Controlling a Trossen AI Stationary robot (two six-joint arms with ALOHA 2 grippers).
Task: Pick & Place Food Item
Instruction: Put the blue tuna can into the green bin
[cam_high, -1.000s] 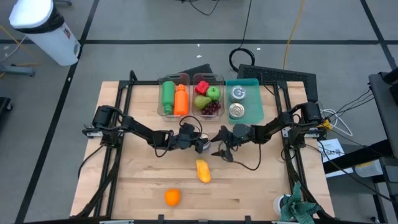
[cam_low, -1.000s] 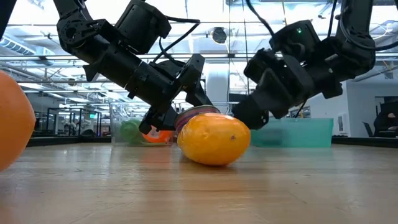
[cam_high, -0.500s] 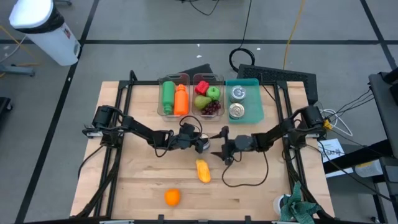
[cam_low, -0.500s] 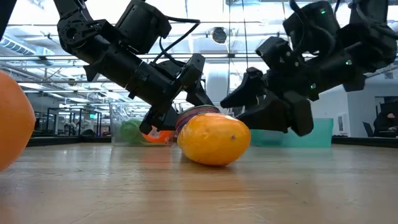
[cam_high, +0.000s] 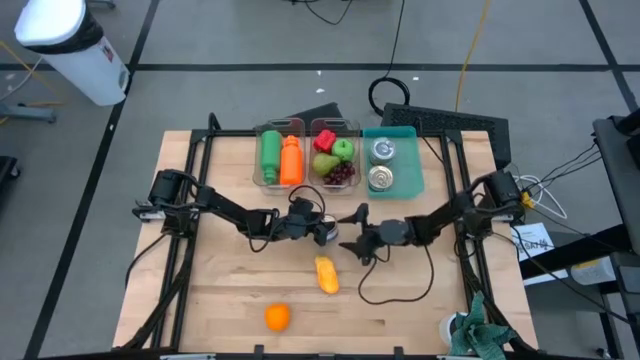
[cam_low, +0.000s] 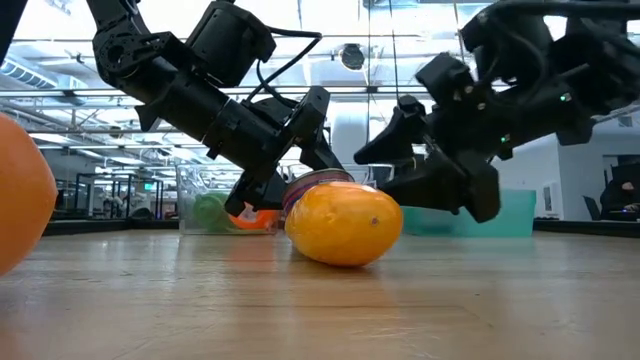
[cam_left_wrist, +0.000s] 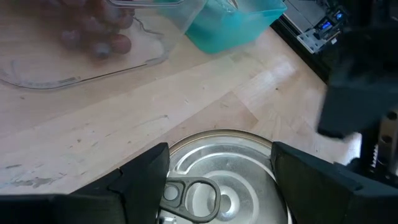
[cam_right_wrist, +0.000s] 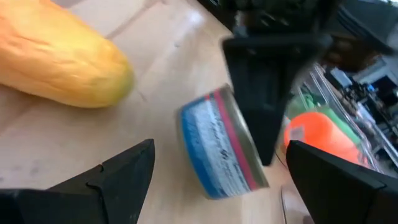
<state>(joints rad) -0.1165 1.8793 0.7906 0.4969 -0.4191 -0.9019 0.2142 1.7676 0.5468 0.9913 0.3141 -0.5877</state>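
Observation:
A silver can with a blue and red label (cam_high: 328, 234) sits mid-table in my left gripper (cam_high: 322, 232), which is shut on it. Its pull-tab lid (cam_left_wrist: 217, 180) fills the left wrist view. My right gripper (cam_high: 348, 232) is open, its fingers level and spread just right of the can (cam_right_wrist: 217, 149) without touching it. A yellow fruit (cam_high: 326, 274) lies on its side on the table nearer than the can (cam_low: 343, 226). An orange (cam_high: 277, 317) rests near the table's near edge. My left gripper pinches the can between its two fingers, one on each side of the lid end (cam_left_wrist: 186, 140). The fingers (cam_right_wrist: 267, 93) come from the table's left, slanting down. The can is tilted in the hold; the yellow fruit hides whether its lower rim touches the table.
Along the far edge stand a clear bin with green and orange bottles (cam_high: 280, 155), a clear bin of fruit (cam_high: 335, 155) and a teal tray with two cans (cam_high: 412, 160). A loose black cable (cam_high: 400, 285) loops right of the yellow fruit. Bare wood lies on both near sides.
My right gripper has turned about its wrist; its spread fingers now point level toward the can in my left gripper. The left gripper, the can, the yellow fruit and the orange have kept still.

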